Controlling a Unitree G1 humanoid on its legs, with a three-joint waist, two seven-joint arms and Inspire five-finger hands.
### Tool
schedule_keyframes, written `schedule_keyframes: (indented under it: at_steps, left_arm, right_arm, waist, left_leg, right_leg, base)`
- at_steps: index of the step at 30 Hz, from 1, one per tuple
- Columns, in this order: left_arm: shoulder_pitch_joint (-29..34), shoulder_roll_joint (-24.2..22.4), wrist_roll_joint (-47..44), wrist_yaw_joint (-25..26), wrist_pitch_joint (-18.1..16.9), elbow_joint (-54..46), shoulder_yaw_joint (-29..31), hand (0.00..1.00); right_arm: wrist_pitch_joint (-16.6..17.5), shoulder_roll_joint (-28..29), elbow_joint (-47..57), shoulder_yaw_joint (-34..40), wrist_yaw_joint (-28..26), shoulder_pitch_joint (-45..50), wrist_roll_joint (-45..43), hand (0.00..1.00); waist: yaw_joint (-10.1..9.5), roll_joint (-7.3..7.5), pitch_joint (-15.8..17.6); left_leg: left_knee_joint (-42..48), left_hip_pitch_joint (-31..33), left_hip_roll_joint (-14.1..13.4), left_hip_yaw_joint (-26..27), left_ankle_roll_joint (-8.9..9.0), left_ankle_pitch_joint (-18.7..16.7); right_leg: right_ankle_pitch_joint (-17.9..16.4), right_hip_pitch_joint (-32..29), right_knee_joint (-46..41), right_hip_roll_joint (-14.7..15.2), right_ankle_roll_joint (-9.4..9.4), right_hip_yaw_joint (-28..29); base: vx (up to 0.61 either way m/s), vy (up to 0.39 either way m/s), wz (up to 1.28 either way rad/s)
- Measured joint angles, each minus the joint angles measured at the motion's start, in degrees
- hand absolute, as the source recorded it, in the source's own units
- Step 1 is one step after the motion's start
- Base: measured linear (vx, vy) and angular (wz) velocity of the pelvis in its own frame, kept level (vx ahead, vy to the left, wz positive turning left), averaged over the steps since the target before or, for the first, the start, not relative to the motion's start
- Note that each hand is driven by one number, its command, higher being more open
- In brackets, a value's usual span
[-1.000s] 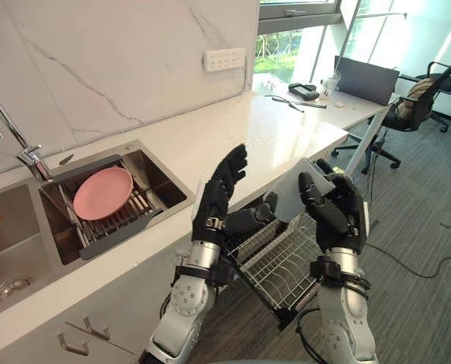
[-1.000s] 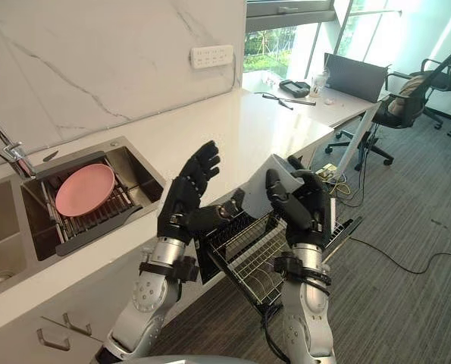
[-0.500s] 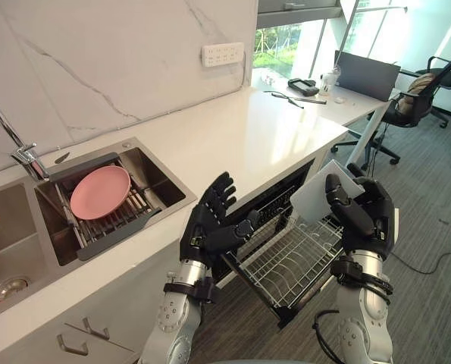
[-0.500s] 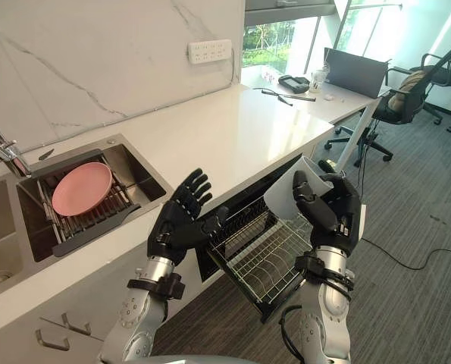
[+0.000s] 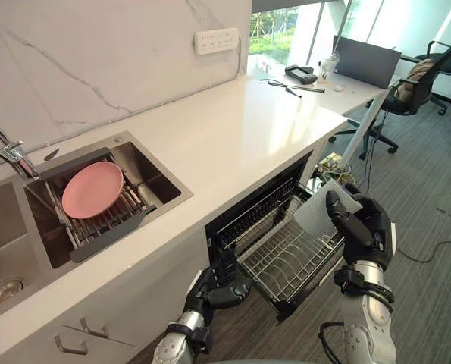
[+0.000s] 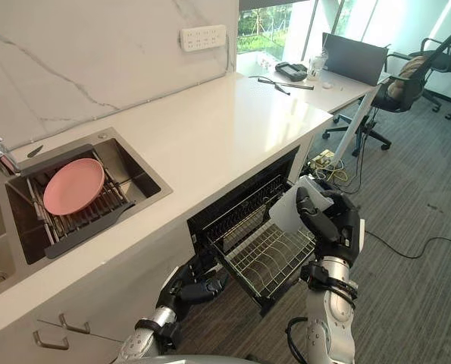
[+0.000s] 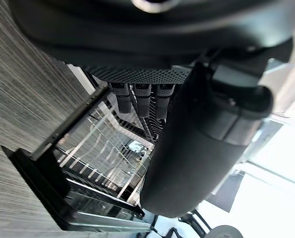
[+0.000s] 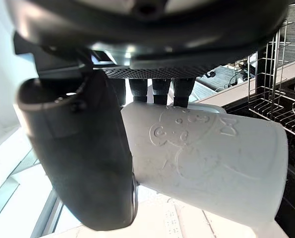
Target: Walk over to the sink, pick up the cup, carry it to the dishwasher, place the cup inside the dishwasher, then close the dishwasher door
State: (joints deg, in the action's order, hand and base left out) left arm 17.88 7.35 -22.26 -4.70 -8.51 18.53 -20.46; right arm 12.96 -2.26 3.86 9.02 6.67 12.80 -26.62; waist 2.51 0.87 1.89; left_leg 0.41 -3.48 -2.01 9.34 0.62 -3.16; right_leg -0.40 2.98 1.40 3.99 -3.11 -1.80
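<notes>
A white cup [image 8: 211, 163] with an embossed figure lies tilted in my right hand [image 5: 359, 228], whose fingers and thumb curl round it. The cup [image 5: 318, 213] hangs over the right end of the wire rack [image 5: 284, 259], which is pulled out of the open dishwasher [image 6: 233, 212] under the counter. My left hand [image 5: 218, 292] is low in front of the rack's left corner, fingers relaxed and holding nothing. In the left wrist view the rack [image 7: 107, 148] shows past the hand's fingers [image 7: 137, 99].
A pink plate [image 5: 92, 189] rests on a drain rack in the sink [image 5: 161, 174] at the left, beside a faucet [image 5: 9, 152]. The white counter [image 5: 248, 129] runs to the right. An office chair [image 5: 414, 91] and a desk with a laptop [image 5: 365, 61] stand beyond.
My left hand has dropped from counter height to low beside the rack. The right hand has lowered the cup toward the rack. The camera has tipped and shifted.
</notes>
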Motion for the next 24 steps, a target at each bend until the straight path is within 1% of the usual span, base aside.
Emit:
schedule_keyframes:
  at_steps: [5,9,14,17,21,22,24]
  left_arm:
    - [0.13,0.23,3.00,0.69,0.04,9.96,5.13,0.90]
    - [0.33,0.84,4.40,1.57,-0.01,14.82,8.98,0.90]
    - [0.19,0.83,6.80,2.49,-0.22,19.87,10.69,0.90]
    - [-0.98,0.62,7.80,3.09,-0.85,22.05,11.72,0.90]
    - [-3.20,0.56,7.98,3.47,-1.38,25.09,12.85,0.90]
    - [-3.50,0.48,7.93,3.53,-1.44,25.15,13.64,0.90]
    - [-3.89,0.48,7.79,3.63,-1.63,25.66,14.06,0.90]
  right_arm:
    - [-1.05,-0.08,-4.15,2.09,-0.21,1.24,2.70,0.30]
    - [-1.53,-1.41,-6.05,2.20,-0.62,1.24,5.52,0.30]
    - [-1.60,-2.79,-8.15,2.00,-1.67,1.22,8.58,0.30]
    - [-1.71,-3.69,-9.09,1.83,-2.13,1.11,11.39,0.30]
    - [-2.49,-7.03,-11.17,1.21,-2.67,-0.13,15.18,0.30]
    - [-2.64,-8.25,-12.45,0.55,-2.70,-1.28,15.64,0.30]
    - [-2.88,-9.89,-14.36,-0.62,-2.76,-2.34,16.76,0.30]
  waist:
    - [-0.02,-0.38,0.46]
    - [-0.08,-0.52,1.46]
    - [-0.18,-0.56,1.54]
    - [-0.42,-0.75,2.31]
    - [-0.52,-0.88,4.29]
    - [-0.43,-0.87,5.31]
    - [-0.52,-0.97,5.64]
  left_leg:
    - [-0.89,0.18,0.09,-1.08,0.11,0.53]
    - [-1.47,0.18,0.23,-1.58,0.10,0.87]
    - [-1.73,0.21,0.38,-2.25,0.09,0.89]
    - [-1.73,0.38,0.39,-2.49,0.11,1.00]
    - [-1.73,1.46,0.40,-2.80,0.06,1.45]
    - [-1.73,1.64,0.40,-2.98,0.07,1.61]
    - [-1.68,2.53,0.41,-3.34,0.08,1.74]
  right_leg:
    - [0.00,0.18,0.57,0.00,0.00,-1.37]
    - [0.00,0.37,0.99,0.05,0.00,-1.93]
    - [-0.01,0.91,1.58,0.13,-0.01,-2.68]
    - [-0.01,0.89,1.60,0.14,-0.01,-2.91]
    - [0.00,-0.30,1.23,0.17,0.00,-3.15]
    - [0.02,-0.49,1.00,0.16,-0.01,-3.30]
    - [0.02,-1.20,0.89,0.17,-0.01,-3.69]
  base:
    - [0.00,-0.008,0.11]
    - [0.01,-0.010,0.07]
    - [0.01,-0.004,0.08]
    - [-0.03,-0.013,0.04]
    - [-0.05,-0.016,0.04]
    - [-0.03,-0.015,0.06]
    - [-0.02,-0.013,0.11]
